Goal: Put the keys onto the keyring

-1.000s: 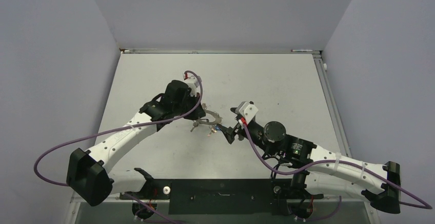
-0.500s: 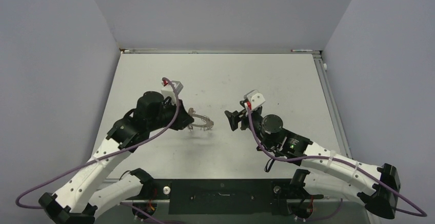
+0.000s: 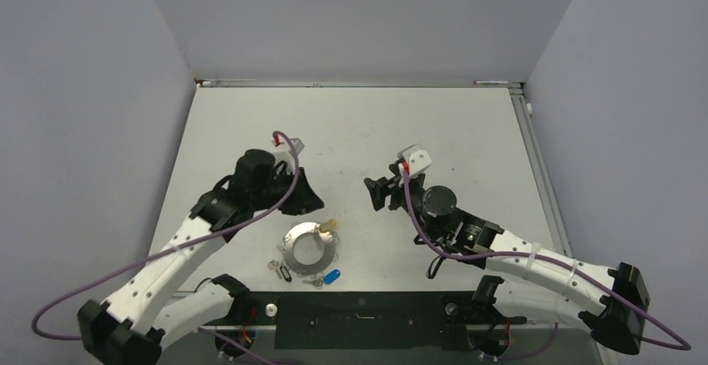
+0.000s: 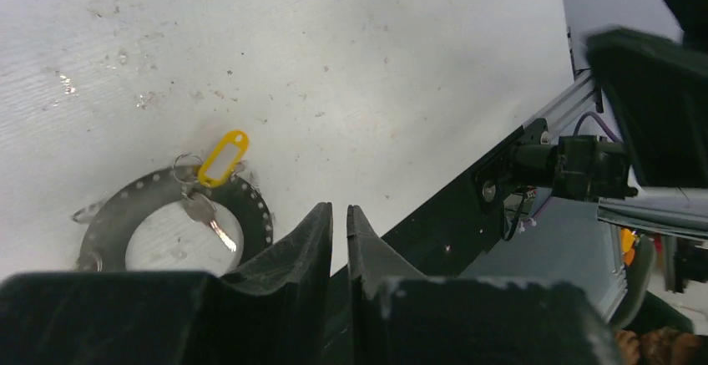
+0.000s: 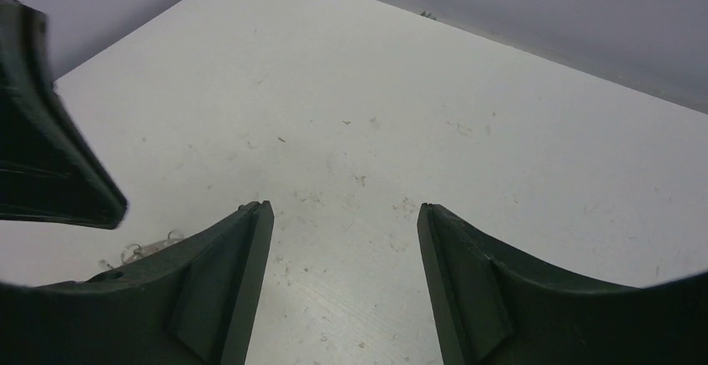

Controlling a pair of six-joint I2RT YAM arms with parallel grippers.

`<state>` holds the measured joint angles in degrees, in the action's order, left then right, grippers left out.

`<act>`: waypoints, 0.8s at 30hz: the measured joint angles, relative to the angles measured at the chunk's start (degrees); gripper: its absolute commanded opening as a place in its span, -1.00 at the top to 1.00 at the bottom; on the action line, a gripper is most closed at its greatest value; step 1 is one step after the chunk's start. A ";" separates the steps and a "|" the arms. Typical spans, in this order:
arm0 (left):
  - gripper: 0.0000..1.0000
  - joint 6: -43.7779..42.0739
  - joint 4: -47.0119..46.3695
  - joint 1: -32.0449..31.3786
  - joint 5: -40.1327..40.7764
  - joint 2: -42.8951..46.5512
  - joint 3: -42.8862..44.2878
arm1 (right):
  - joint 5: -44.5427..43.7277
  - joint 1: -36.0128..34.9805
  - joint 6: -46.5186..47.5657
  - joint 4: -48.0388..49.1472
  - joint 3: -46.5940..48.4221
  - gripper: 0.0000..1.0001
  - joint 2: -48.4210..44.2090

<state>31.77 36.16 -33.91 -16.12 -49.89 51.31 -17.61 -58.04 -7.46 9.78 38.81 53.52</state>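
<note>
A: Position of keyring (image 3: 292, 237)?

B: Flat on the table (image 3: 467, 131), left of centre, close to the near edge and just short of the black rail (image 3: 359, 306). Near of the left gripper (image 3: 311, 202) and apart from it.

A: Keys?

B: Grouped round the loop. Yellow-headed key (image 3: 326, 228) across its far-right rim, touching; in the left wrist view lies over the band with a small silver key (image 4: 207, 219) inside the loop. Cannot tell whether either is threaded on. Blue-headed key (image 3: 331, 277) near-right of the loop, almost at the rail. Dark-rimmed key (image 3: 282, 270) near-left, just beside the loop.

A: Jaw state, left?

B: Narrow, only a slit between the fingers (image 4: 317, 231), nothing in it. Pointed toward the near-right.

A: Right?

B: Right gripper (image 3: 373, 195) spread wide, holding nothing; only tabletop between its fingers (image 5: 242, 248). Well apart from the loop, to the far right of it, facing the left gripper across a gap.

A: Room to move?

B: Tight on the near side: rail and table edge directly behind the blue key. Broad white tabletop far and right of both grippers, out to the walls.
</note>
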 measured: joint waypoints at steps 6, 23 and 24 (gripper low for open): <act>0.84 1.51 -11.21 5.51 -6.12 -22.62 -3.15 | -1.55 1.16 -1.40 -0.61 -0.50 -0.30 1.55; -0.58 -11.50 0.90 5.73 11.65 -7.63 2.29 | 16.61 -0.44 -1.99 -3.52 1.33 -0.31 15.17; -0.63 -12.87 1.36 5.73 13.25 -5.66 2.03 | 16.90 -1.73 -1.81 -4.57 2.10 -0.31 17.16</act>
<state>18.90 37.52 -28.18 -2.87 -55.55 53.34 -0.71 -59.77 -9.28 5.21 40.91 70.67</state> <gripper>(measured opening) 0.737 0.654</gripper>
